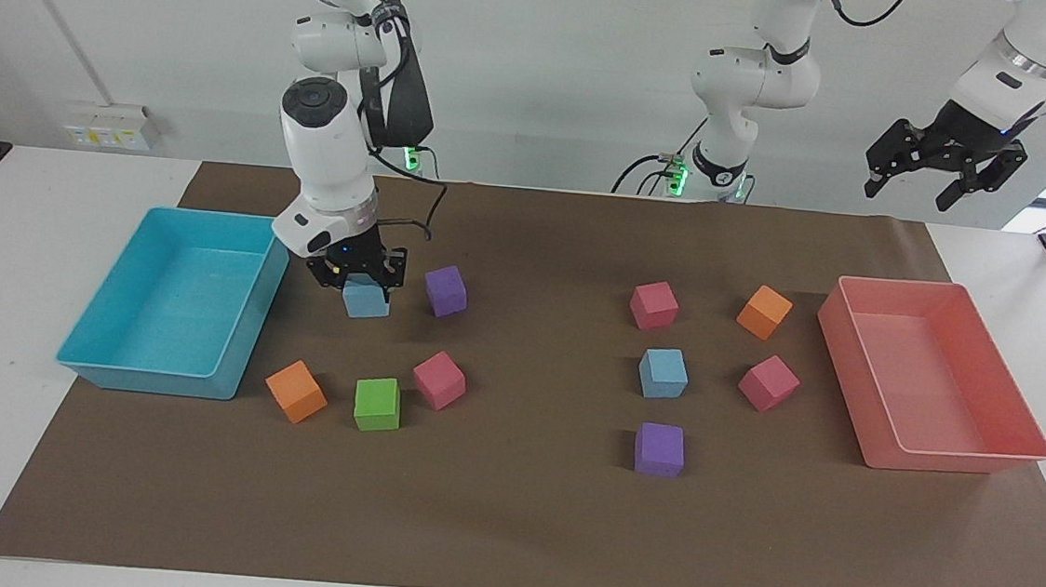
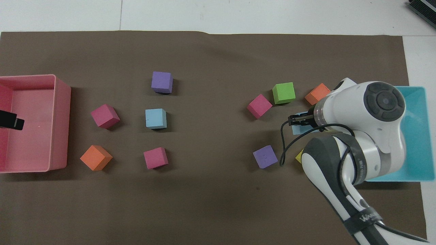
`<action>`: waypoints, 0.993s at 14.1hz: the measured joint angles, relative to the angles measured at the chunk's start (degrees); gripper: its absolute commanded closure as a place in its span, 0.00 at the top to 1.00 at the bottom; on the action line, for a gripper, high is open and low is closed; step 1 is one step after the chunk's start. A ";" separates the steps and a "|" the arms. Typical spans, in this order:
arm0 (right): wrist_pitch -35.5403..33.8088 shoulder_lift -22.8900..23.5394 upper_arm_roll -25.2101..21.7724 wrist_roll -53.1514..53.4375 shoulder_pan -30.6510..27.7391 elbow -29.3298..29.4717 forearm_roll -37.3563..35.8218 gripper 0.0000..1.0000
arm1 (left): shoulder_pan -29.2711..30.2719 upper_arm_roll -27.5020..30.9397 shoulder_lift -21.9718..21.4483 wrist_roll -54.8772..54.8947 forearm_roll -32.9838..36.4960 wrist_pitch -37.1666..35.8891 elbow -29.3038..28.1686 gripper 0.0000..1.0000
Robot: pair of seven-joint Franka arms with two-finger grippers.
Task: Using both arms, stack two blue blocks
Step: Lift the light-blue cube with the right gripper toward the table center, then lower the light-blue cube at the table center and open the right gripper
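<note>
The right gripper (image 1: pixel 365 283) holds one sky-blue block (image 1: pixel 366 300) between its fingers, lifted clear of the brown paper and hanging just beside the turquoise tray (image 1: pixel 107 363), over the gap between that tray and a purple cube (image 1: pixel 446 289). In the overhead view the arm's bulk hides most of the held block; only an edge shows, so how squarely it sits in the grip is hard to judge.

The second sky-blue block (image 1: pixel 663 373) rests on the paper well apart from this gripper, toward the left arm's end of the table. To do this step well, the carry probably wants enough height to pass over every cube on the way, a level wrist so the block's faces stay square, and a descent straight down onto the resting block with edges aligned before release; foam should tolerate a soft press but may tip if set down off-centre.

Below and around the gripper lie the purple cube, a pink cube (image 1: pixel 439 379), a green cube (image 1: pixel 377 403) and an orange cube (image 1: pixel 296 390); a yellow corner (image 2: pixel 299 157) peeks out under the arm. The target block is ringed by two pink cubes (image 1: pixel 654 305), an orange cube (image 1: pixel 764 312) and a purple cube (image 1: pixel 659 449), leaving little room for spread fingers. The left gripper (image 1: pixel 944 168) waits high over the pink tray (image 1: pixel 977 455), fingers spread wide.
</note>
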 measured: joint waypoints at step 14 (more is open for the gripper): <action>-0.83 19.13 0.38 25.92 17.56 20.04 -0.03 0.00 | 0.00 0.00 0.00 0.00 0.00 0.00 0.00 1.00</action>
